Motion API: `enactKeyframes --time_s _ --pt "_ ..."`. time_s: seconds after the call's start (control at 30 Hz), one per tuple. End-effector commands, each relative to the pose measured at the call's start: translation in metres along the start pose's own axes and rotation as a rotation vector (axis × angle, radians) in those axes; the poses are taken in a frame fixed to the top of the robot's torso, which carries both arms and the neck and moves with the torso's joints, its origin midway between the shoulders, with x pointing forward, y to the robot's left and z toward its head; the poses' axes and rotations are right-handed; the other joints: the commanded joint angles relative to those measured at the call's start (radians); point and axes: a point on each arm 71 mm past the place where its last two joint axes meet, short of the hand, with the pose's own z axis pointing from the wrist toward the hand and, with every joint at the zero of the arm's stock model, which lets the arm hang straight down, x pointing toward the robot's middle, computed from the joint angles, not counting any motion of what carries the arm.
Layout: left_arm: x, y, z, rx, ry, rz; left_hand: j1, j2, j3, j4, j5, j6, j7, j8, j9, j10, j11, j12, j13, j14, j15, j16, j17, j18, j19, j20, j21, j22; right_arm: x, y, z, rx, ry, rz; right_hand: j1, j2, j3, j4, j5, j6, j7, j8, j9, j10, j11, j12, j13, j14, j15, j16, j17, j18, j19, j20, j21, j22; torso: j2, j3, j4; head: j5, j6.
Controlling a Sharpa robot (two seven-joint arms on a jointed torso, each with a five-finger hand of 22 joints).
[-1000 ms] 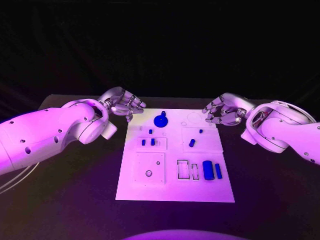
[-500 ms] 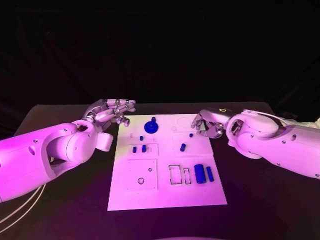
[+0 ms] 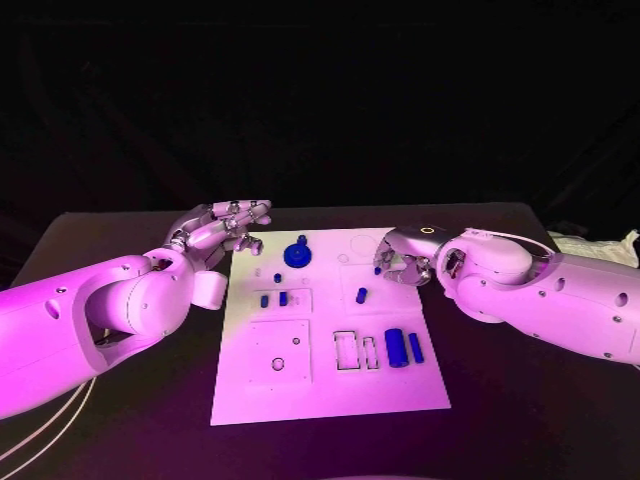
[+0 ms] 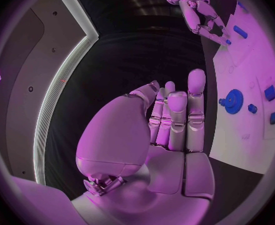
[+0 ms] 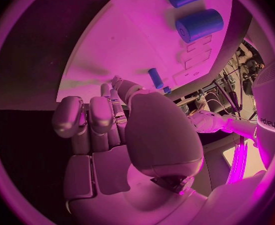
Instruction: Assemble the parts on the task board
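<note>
Black table (image 3: 522, 330), dark backdrop. White task board (image 3: 327, 390) lies centred, carrying blue parts (image 3: 395, 347) and a blue gear (image 3: 296, 255). My left hand (image 3: 227, 227) hovers, fingers together, empty; my right hand (image 3: 402, 259) curled, empty.

Head cam looks down on my task board (image 3: 330, 330) from above. Each wrist cam sits close behind my own palm, left hand (image 4: 169, 130), right hand (image 5: 112, 135). All three share the board and its blue parts.
</note>
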Motion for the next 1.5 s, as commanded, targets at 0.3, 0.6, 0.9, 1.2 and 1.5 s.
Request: enactKeyframes --time_s 0.3,0.6,0.9,1.2,1.5 --pt "0.005 0.0 -0.001 0.006 0.031 -0.021 0.007 0.015 -0.003 -0.004 -0.002 -0.013 -0.001 0.015 -0.001 -0.019 -0.001 0.017 0.007 -0.013 0.0 0.0 -0.001 0.014 0.0 0.001 -0.011 -0.005 0.004 0.002 0.005 -0.004 0.018 0.01 -0.015 0.008 0.014 0.003 -0.007 0.016 -0.001 -0.005 0.002 0.016 -0.002 -0.004 -0.013 0.024 -0.007 -0.016 -0.013 -0.004 -0.007 -0.005 -0.007 -0.013 0.0 -0.0002 0.0 0.002 -0.009" --pt "0.006 0.001 0.0 -0.005 0.036 -0.022 0.016 0.018 0.002 -0.01 -0.001 -0.017 -0.001 0.02 -0.001 -0.026 -0.001 0.024 0.009 -0.016 0.0 0.0 -0.002 0.014 0.0 0.001 -0.016 -0.008 0.004 0.005 0.007 -0.011 0.02 0.015 -0.019 0.018 0.025 0.001 -0.008 0.033 -0.002 -0.001 0.007 0.037 -0.003 -0.003 -0.028 0.022 -0.002 -0.02 -0.018 -0.004 -0.009 0.0 -0.01 -0.015 0.0 0.0 -0.0011 0.003 -0.013" --pt "0.005 0.001 0.0 -0.011 0.027 -0.019 0.016 0.018 0.002 -0.01 -0.001 -0.019 0.0 0.021 -0.001 -0.028 0.0 0.025 0.01 -0.016 0.0 0.001 -0.002 0.014 0.0 0.001 -0.018 -0.009 0.008 0.007 0.01 -0.009 0.052 0.013 -0.019 0.024 0.035 -0.011 -0.002 0.068 -0.007 0.012 0.017 0.072 -0.008 -0.001 -0.044 0.023 -0.003 -0.016 -0.018 -0.004 -0.005 0.0 -0.006 -0.009 0.0 -0.0002 -0.0002 0.002 -0.016" --pt "0.006 0.001 -0.001 -0.013 0.028 -0.006 0.017 0.019 0.003 -0.012 -0.001 -0.021 0.0 0.022 -0.002 -0.03 0.0 0.027 0.01 -0.017 0.0 0.0 -0.003 0.015 -0.001 0.001 -0.021 -0.011 0.013 0.005 0.011 0.03 0.081 -0.033 -0.015 0.031 0.041 -0.028 -0.003 0.089 -0.011 0.02 0.025 0.102 -0.014 -0.004 -0.053 0.027 -0.008 0.0 -0.006 -0.008 0.007 -0.003 0.005 0.012 -0.001 -0.0014 -0.0004 0.002 -0.017" --pt "0.006 0.001 -0.001 -0.015 0.025 -0.002 0.017 0.019 0.003 -0.012 -0.002 -0.024 0.002 0.023 -0.002 -0.034 0.001 0.029 0.011 -0.02 0.001 -0.002 -0.007 0.016 -0.004 0.002 -0.03 -0.016 0.02 0.008 0.012 0.038 0.12 -0.057 -0.032 0.023 0.034 -0.028 -0.011 0.086 -0.013 0.015 0.027 0.101 -0.014 -0.02 -0.066 0.027 -0.011 -0.001 -0.009 -0.008 0.006 -0.006 0.005 0.01 -0.001 -0.0002 -0.0012 0.002 -0.023"
